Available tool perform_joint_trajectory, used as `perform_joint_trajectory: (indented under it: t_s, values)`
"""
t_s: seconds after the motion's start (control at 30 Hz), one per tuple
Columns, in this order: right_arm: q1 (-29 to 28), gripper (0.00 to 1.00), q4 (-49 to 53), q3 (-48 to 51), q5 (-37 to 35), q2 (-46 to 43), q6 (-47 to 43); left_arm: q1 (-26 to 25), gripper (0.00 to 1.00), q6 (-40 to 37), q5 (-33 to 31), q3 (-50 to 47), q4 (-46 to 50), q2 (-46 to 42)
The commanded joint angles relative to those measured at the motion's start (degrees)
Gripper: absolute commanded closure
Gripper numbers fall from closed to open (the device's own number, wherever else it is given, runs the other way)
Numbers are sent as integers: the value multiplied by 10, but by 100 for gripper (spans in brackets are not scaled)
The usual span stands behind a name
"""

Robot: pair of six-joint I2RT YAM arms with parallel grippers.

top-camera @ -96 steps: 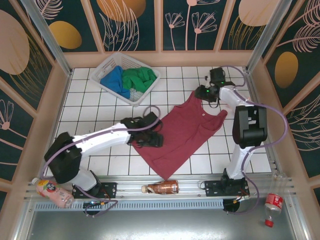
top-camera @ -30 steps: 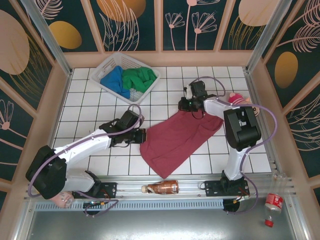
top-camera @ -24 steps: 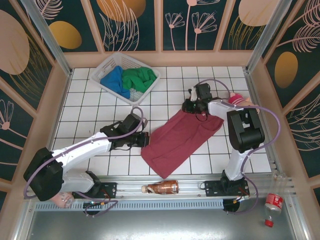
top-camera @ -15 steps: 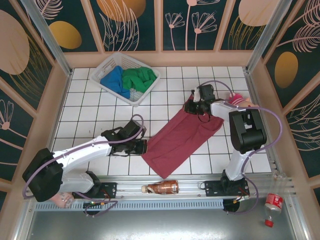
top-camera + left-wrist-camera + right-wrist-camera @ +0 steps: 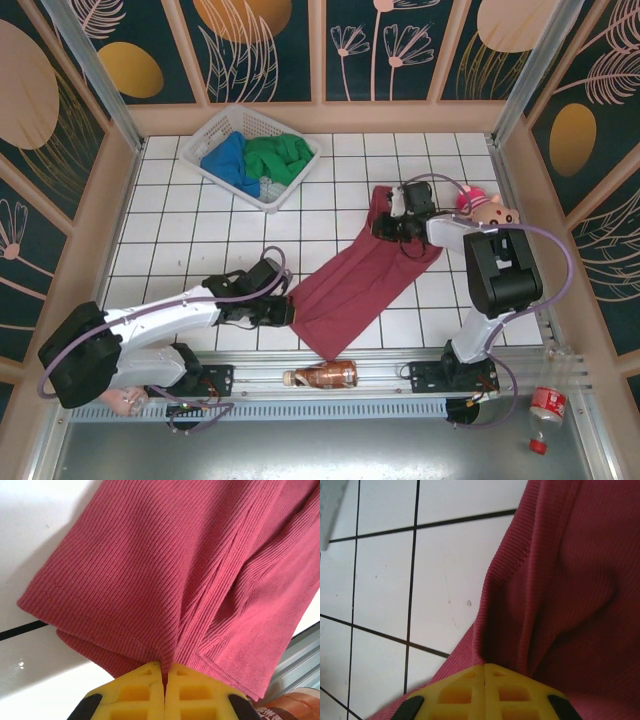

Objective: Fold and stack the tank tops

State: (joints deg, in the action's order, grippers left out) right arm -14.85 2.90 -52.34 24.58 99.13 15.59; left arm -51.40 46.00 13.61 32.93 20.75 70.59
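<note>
On the white-tiled table (image 5: 200, 230), we see the maroon tank top (image 5: 355, 285) folded into a long band that runs diagonally from near the front rail up towards the right. The left gripper (image 5: 283, 310) sits at the band's lower left end. In the left wrist view its yellow fingers (image 5: 145, 685) meet tip to tip, pinching a bunched ridge of the ribbed cloth beside the hem. The right gripper (image 5: 383, 228) is at the upper end, where a strip of the fabric stands up in a fold. The right wrist view shows its jaws pressed together on a pleat of maroon cloth, with bare tiles to the left.

At the back left, the white lattice basket (image 5: 215, 130) holds the blue tank top (image 5: 228, 162) and the green tank top (image 5: 280, 157), crumpled side by side. A brown bottle (image 5: 325, 375) lies on the front rail, just beside the maroon top's near corner. A pink plush toy (image 5: 480, 207) rests near the right arm.
</note>
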Motion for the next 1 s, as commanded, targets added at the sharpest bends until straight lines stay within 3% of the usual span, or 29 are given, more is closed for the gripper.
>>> perform_joint_trajectory:
  t_s: [0.0,0.27,0.4,0.6,0.77,0.97]
  values:
    - [7,95,-3,15,-3,-18,-3,-9,100,14,23,-10,-17,20]
    - [9,86,33,31,-28,-32,-15,-24,93,22,27,-12,-26,49]
    - [20,72,76,6,-45,-56,-32,-24,81,22,27,-3,3,48]
    - [31,65,123,-69,-108,-59,-51,-24,57,41,34,12,22,24]
    - [26,60,105,-132,-136,-19,-59,-24,43,42,38,54,60,15]
    - [1,56,103,-209,-202,61,-101,-24,41,37,25,110,69,45]
